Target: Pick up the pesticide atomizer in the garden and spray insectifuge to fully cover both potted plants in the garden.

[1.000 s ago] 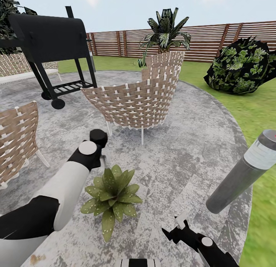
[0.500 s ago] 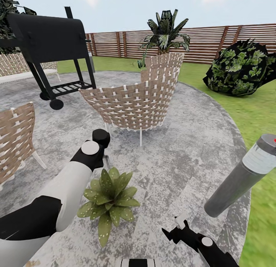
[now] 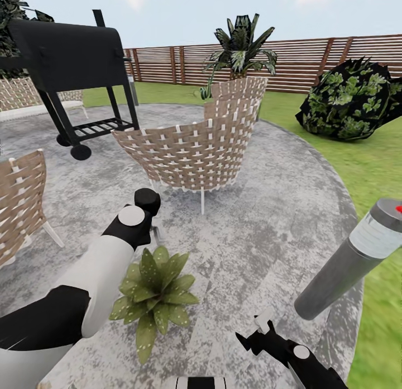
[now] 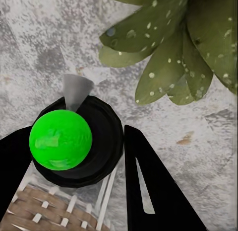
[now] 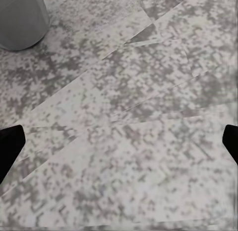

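From the head view, the robot stands on the round grey stone patio (image 3: 268,210) of the garden. The left arm reaches forward and its left gripper (image 3: 146,206) hangs just above and behind a potted plant (image 3: 153,293), a low rosette of speckled green leaves that sits on the stone. Under the wrist a thin pale thing sticks out; I cannot tell what it is from here. The right gripper (image 3: 258,336) is low near the bottom edge, over bare stone, and from this view I cannot tell how far its fingers are spread. A woven chair (image 3: 192,149) stands behind the plant, a black grill (image 3: 72,59) is at the far left, and a grey lamp post (image 3: 349,260) leans in on the right. A slat fence (image 3: 312,54) closes the lawn at the back.

In the left wrist view, the two dark fingers (image 4: 148,181) of the left gripper pinch the pesticide atomizer (image 4: 79,141), seen from above as a dark round body with a bright green ball on it and a pale cone at the nozzle. The speckled leaves of the potted plant lie just beside it.

In the right wrist view, the two dark fingertips (image 5: 9,146) stand at opposite edges, spread wide over mottled stone, with nothing between them. The base of the lamp post is in one corner.
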Tool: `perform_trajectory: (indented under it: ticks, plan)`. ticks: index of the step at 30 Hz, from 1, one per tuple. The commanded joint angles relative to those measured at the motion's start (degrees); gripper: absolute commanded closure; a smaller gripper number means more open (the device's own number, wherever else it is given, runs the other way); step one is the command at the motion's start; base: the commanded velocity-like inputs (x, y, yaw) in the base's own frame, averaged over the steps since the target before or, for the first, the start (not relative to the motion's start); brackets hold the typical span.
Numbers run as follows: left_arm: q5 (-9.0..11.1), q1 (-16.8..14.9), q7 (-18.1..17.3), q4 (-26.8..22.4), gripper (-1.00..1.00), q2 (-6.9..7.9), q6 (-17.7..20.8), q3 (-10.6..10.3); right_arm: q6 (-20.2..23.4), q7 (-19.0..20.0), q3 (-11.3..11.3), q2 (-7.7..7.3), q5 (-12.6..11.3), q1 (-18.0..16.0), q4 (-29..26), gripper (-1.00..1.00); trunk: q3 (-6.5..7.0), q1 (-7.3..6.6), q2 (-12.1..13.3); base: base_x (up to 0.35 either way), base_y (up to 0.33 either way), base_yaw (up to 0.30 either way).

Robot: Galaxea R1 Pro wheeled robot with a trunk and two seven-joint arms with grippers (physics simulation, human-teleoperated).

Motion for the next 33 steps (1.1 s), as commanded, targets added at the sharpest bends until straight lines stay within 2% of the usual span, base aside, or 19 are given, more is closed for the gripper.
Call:
perform_trajectory:
  ticks: [1,8,15,24,33]
  plan:
    - [-0.4,0.0,-0.4,0.0,1.0,-0.01,0.6,-0.1,-0.3,0.0,0.0,-0.06,0.4,0.0,0.0,-1.0,-0.05,0.0,0.0,0.089,-0.211,0.113]
    - [-0.4,0.0,-0.4,0.0,1.0,-0.01,0.7,-0.1,-0.3,-0.1,0.1,-0.08,0.4,0.0,0.0,-1.0,-0.05,0.0,0.0,0.012,-0.056,0.02]
    - [-0.4,-0.1,-0.4,0.0,1.0,-0.1,0.8,-0.1,-0.4,0.0,0.1,-0.07,0.4,-0.1,0.0,-1.0,-0.05,0.0,0.0,-0.08,-0.214,0.0]
    - [-0.5,0.4,-0.4,0.0,1.0,0.16,0.3,-0.2,-0.4,-0.1,0.1,-0.07,0.4,0.0,0.0,-1.0,-0.05,0.0,0.0,-0.019,-0.021,0.004]
    - [-0.4,0.7,-0.4,0.1,1.0,0.58,0.0,-0.4,-0.4,-0.1,0.1,-0.03,0.4,0.0,0.0,-1.0,-0.05,0.0,0.0,0.0,0.0,0.207]
